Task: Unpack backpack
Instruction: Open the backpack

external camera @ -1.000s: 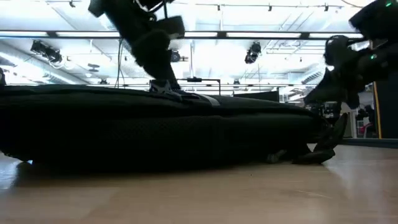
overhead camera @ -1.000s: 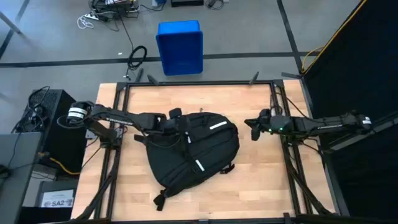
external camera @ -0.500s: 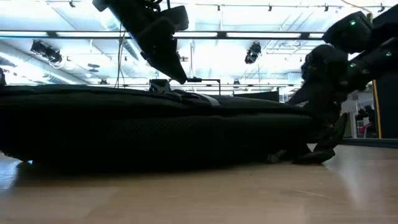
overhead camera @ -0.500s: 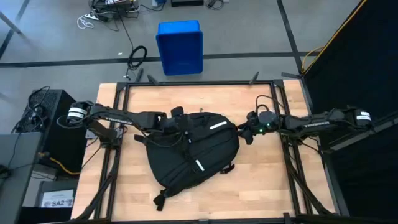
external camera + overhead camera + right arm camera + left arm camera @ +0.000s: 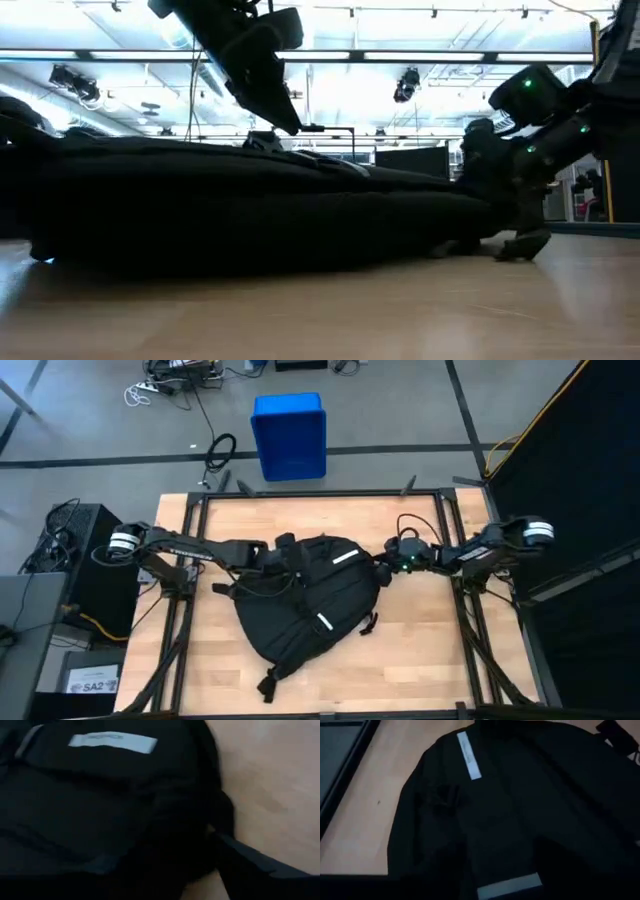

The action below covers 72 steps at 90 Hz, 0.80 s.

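backpack, large, black, soft fabric (image 5: pixel 305 605), lying flat in the middle of the light wooden bench (image 5: pixel 420 650), with a gripper at each of its upper sides.
it lies with its rounded end toward the far edge and its straps trailing toward the near edge; short white reflective stripes (image 5: pixel 343 556) show on its upper face. the left gripper (image 5: pixel 283 548) is over the backpack's far left part, raised a little above the fabric in the low view; whether its fingers are open or closed cannot be told. the right gripper (image 5: pixel 380 569) is down at the backpack's right edge, touching the fabric; its fingers' state cannot be told either. a blue plastic bin (image 5: pixel 289 435) stands on the floor beyond the bench.
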Tool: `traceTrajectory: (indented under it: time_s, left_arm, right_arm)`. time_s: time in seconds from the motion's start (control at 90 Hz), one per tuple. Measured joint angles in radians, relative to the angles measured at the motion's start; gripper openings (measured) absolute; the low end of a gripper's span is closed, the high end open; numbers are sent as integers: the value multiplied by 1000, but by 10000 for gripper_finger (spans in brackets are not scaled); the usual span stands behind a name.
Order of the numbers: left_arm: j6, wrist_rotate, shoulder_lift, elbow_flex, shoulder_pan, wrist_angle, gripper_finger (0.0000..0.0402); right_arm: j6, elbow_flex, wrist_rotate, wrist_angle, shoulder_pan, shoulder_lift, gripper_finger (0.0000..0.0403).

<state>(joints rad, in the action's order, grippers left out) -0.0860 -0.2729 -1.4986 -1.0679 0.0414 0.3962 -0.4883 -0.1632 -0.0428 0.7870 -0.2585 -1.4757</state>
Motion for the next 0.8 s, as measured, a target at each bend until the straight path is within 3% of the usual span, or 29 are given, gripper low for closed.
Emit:
traceTrajectory:
  time_s: [0.089, 0.2, 0.333, 0.433, 0.567, 0.8]
  left_arm:
    - [4, -2, 0, -5, 0, 11, 195]
    - [27, -43, 0, -63, 0, 113, 195]
    - [30, -124, 1, -140, -1, 200, 195]
    - [91, -127, 1, -198, -7, 204, 200]
    - [134, -79, 1, -275, -28, 193, 217]
    - [94, 65, -7, -370, -129, 206, 251]
  right_arm:
    - [49, -29, -86, 24, -13, -28, 116]
    - [130, -67, -114, 14, -22, -30, 22]
    - [191, -112, -123, 24, -23, -5, 14]
    - [216, -162, -140, 35, -15, 34, 4]
    - [277, -231, -145, 12, 10, 84, 2]
    - [361, -373, -121, -183, 72, 114, 1]
